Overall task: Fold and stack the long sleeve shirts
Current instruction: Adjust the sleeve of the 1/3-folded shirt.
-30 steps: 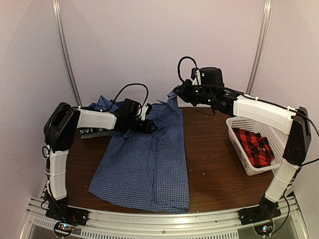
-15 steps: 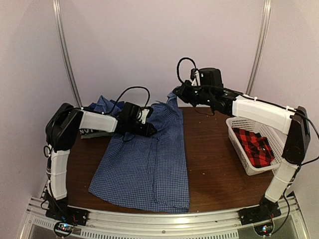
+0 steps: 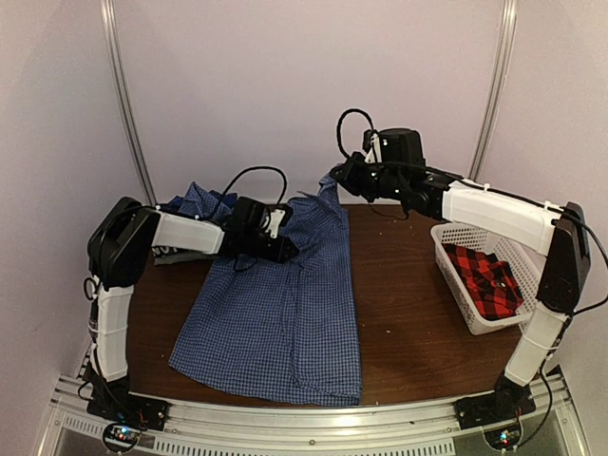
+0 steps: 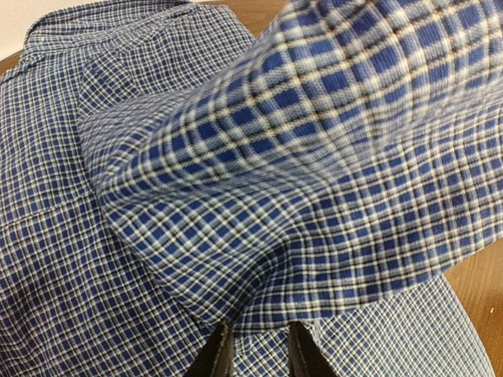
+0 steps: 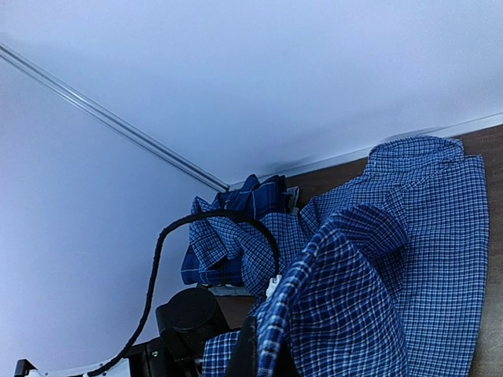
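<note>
Three shirts: one blue-and-white check shirt in the middle, one darker blue plaid shirt at far left, one red-and-black plaid shirt at right; one white basket, one table, and two arms, left arm and right arm.

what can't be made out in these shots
Left wrist view: left gripper fingers cut off by the bottom edge; grip on the check shirt unclear, near fold blurred.
Right wrist view: right gripper mostly covered by raised cloth.
Top view: dark plaid shirt partly behind the left arm.
Top view: red shirt bunched in the basket, shape unclear.
</note>
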Tool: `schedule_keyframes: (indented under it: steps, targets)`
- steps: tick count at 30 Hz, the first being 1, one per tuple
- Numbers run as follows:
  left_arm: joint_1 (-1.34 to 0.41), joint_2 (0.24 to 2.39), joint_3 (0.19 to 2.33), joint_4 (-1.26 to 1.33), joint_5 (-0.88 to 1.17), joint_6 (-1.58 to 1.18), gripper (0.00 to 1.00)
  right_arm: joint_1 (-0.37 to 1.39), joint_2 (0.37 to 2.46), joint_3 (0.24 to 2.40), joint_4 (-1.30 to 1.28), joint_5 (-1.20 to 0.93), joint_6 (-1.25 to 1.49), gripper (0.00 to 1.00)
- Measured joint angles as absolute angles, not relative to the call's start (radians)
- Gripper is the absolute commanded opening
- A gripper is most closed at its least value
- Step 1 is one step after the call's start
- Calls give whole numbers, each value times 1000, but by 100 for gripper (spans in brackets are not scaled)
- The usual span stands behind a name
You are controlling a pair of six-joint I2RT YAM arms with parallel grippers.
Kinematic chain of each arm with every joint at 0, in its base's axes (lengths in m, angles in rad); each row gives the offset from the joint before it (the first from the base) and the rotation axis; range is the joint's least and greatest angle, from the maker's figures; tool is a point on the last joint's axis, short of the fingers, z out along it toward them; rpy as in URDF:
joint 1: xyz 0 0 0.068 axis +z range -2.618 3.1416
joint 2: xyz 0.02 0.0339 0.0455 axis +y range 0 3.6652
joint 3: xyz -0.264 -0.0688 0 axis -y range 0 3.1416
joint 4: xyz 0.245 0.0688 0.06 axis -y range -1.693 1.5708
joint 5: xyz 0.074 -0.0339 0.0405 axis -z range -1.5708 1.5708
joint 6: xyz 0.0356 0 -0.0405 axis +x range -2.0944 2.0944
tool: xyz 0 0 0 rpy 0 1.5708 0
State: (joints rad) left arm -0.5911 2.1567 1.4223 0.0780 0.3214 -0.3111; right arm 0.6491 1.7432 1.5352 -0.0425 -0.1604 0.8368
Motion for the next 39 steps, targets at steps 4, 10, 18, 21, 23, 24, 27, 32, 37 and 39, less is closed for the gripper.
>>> schedule_keyframes:
  steps: [4, 10, 18, 21, 23, 24, 27, 32, 37, 39]
  targets:
    - [-592, 2168, 1422, 78, 318, -303, 27, 649, 1749, 1541, -51, -160, 836, 0]
    - [-596, 2176, 1422, 78, 314, -296, 29, 649, 1757, 1553, -58, -160, 836, 0]
    - [-599, 2181, 1423, 78, 310, -289, 33, 649, 1763, 1554, -60, -160, 833, 0]
    - [-600, 2188, 1423, 78, 309, -287, 33, 648, 1770, 1562, -67, -160, 832, 0]
    - [-601, 2190, 1423, 78, 308, -286, 33, 647, 1775, 1571, -68, -160, 831, 0]
    - [-602, 2191, 1423, 78, 307, -286, 32, 646, 1775, 1573, -68, -160, 829, 0]
    - [-603, 2193, 1423, 78, 298, -286, 24, 641, 1776, 1580, -72, -160, 822, 0]
    - [-604, 2194, 1423, 78, 270, -290, 3, 639, 1778, 1581, -73, -160, 817, 0]
    - [-606, 2194, 1420, 81, 207, -306, 0, 639, 1778, 1580, -73, -160, 818, 0]
    - [-607, 2192, 1411, 84, 180, -321, 0, 639, 1778, 1576, -72, -160, 818, 0]
